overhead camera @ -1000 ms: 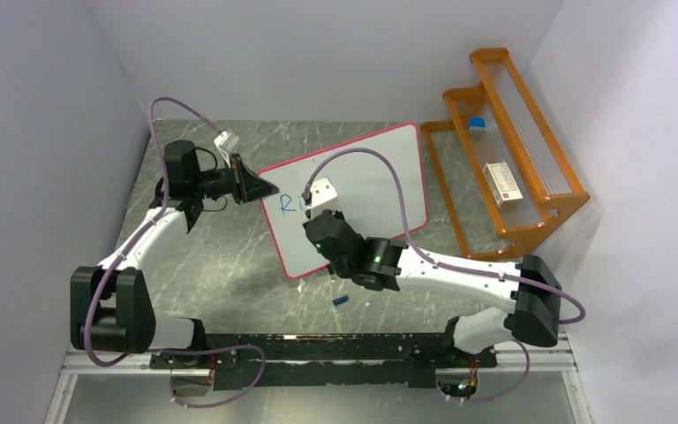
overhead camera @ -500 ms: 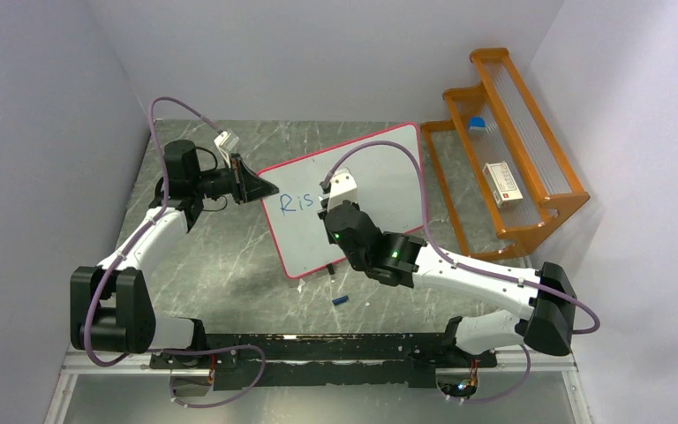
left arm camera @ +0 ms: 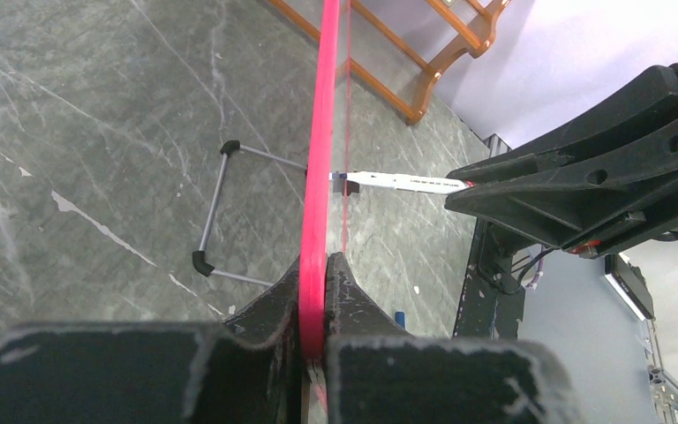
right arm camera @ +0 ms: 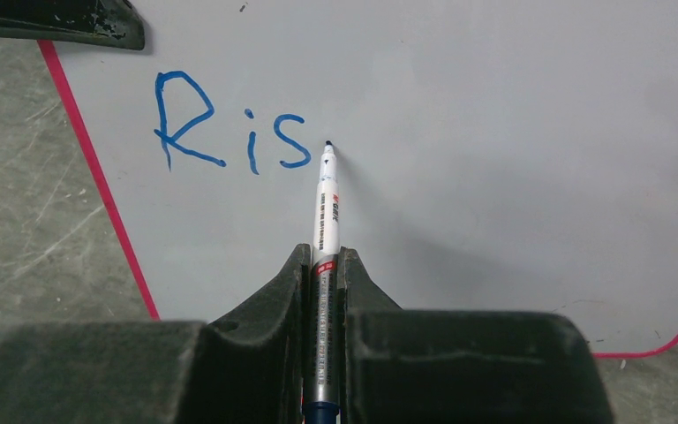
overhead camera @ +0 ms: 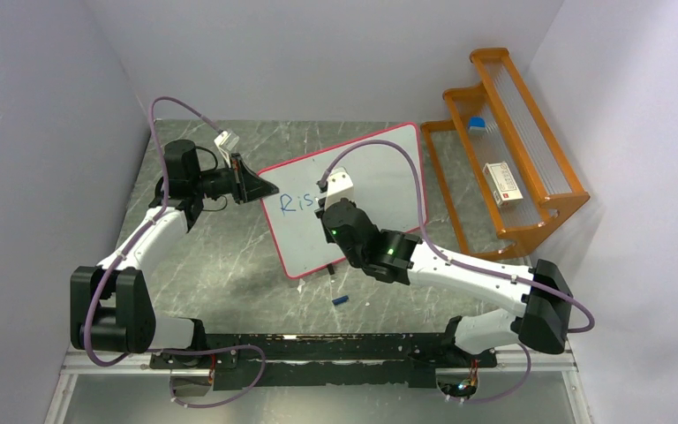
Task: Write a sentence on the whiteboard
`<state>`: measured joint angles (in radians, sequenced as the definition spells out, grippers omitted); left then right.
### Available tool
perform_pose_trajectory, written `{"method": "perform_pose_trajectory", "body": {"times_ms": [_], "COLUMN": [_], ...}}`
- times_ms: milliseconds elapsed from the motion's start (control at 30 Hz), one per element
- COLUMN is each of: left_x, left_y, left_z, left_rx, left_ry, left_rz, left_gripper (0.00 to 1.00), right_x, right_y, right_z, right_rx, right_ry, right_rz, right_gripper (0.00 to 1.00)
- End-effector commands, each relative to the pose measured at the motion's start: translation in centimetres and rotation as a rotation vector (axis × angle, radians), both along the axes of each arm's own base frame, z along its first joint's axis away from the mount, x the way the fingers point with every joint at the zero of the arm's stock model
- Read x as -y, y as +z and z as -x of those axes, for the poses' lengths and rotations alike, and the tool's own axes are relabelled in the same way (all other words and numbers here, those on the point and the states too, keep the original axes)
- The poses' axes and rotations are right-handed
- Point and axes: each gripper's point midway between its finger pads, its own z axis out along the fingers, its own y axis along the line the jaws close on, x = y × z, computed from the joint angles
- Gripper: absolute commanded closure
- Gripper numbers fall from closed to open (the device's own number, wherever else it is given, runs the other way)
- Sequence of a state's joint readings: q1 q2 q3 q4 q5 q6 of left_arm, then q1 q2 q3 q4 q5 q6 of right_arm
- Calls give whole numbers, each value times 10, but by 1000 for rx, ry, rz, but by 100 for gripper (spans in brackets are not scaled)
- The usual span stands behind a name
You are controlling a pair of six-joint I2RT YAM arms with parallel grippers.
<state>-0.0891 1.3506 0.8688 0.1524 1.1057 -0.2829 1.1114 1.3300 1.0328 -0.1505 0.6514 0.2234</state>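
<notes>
The whiteboard (overhead camera: 380, 177), white with a thin pink-red frame, stands tilted mid-table. My left gripper (overhead camera: 269, 188) is shut on its left frame edge (left arm camera: 316, 221). The sentence (overhead camera: 298, 204) reads "Ris" in blue, clear in the right wrist view (right arm camera: 229, 132). My right gripper (right arm camera: 322, 256) is shut on a white and silver marker (right arm camera: 325, 203), whose tip is at the board just right of the "s". From above the right gripper (overhead camera: 325, 210) is over the board's middle. In the left wrist view the marker (left arm camera: 406, 183) meets the board edge-on.
A small blue marker cap (overhead camera: 341, 301) lies on the table in front of the board. An orange rack (overhead camera: 503, 159) with a white box and a blue item stands at the right. The board's wire foot (left arm camera: 216, 216) rests on the marble table.
The text grew from "R" to "Ris". My right gripper moved right along the board with the marker. The left gripper has not moved.
</notes>
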Motion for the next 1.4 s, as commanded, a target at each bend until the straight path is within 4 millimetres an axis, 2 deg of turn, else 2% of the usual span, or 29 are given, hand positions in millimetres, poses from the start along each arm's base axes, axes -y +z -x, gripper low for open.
{"method": "perform_pose_trajectory", "body": {"times_ms": [0, 267, 667, 1367], "left_x": [5, 4, 4, 4], "left_y": [-31, -31, -31, -31], "left_z": [3, 3, 3, 3], "left_rx": [-38, -39, -36, -40], "left_ry": [-6, -5, -4, -4], "left_rz": [-64, -66, -70, -66], "left_gripper": [95, 95, 95, 95], "right_x": [-1, 5, 16, 4], "right_y": [2, -3, 4, 20], "right_z": [-7, -10, -12, -17], "right_rx": [9, 0, 16, 63], "right_ry": [-14, -38, -82, -56], "right_rz": [-29, 0, 4, -35], "right_gripper": [100, 100, 100, 100]}}
